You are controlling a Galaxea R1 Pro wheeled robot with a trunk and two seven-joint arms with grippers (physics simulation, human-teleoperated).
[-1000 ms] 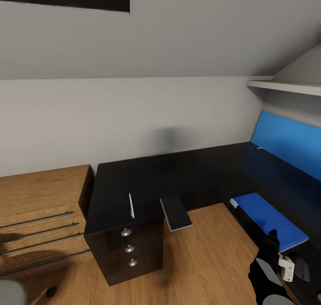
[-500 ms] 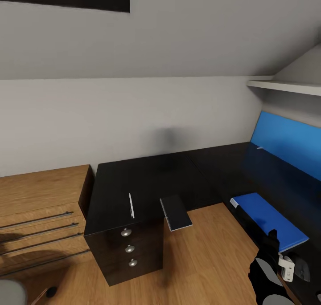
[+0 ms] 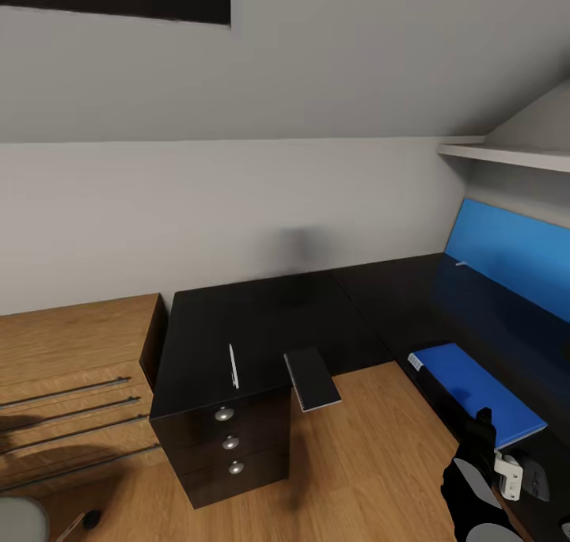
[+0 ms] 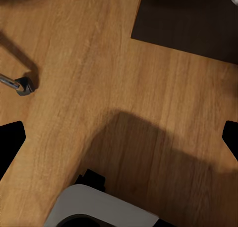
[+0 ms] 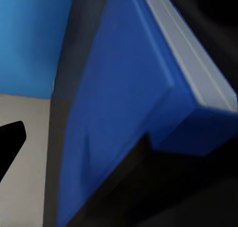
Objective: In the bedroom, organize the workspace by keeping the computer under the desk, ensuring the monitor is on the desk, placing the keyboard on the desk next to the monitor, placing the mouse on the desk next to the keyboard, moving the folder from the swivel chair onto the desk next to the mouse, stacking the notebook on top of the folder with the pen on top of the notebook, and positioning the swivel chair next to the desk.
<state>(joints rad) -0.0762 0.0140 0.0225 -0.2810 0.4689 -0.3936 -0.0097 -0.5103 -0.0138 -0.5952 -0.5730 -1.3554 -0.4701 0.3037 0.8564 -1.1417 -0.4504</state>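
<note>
The black L-shaped desk [image 3: 261, 320] fills the middle of the head view, with its three-knob drawer unit [image 3: 229, 443] in front. A thin white pen [image 3: 233, 365] lies near the desk's front edge. The small dark notebook [image 3: 312, 378] juts over that edge. The blue folder [image 3: 475, 384] lies flat on the desk's right wing. My right gripper [image 3: 481, 435] hovers open at the folder's near end. The right wrist view is close on the folder [image 5: 124, 113] and its white page edge. My left gripper [image 4: 119, 137] hangs open over the wooden floor.
Low wooden cabinets [image 3: 71, 368] stand left of the desk. A blue panel [image 3: 514, 257] leans on the right wall under a shelf [image 3: 514, 156]. A grey rounded shape [image 3: 16, 522] and a castor [image 3: 91, 517] show at the lower left. Another castor [image 4: 22, 85] rests on the floor.
</note>
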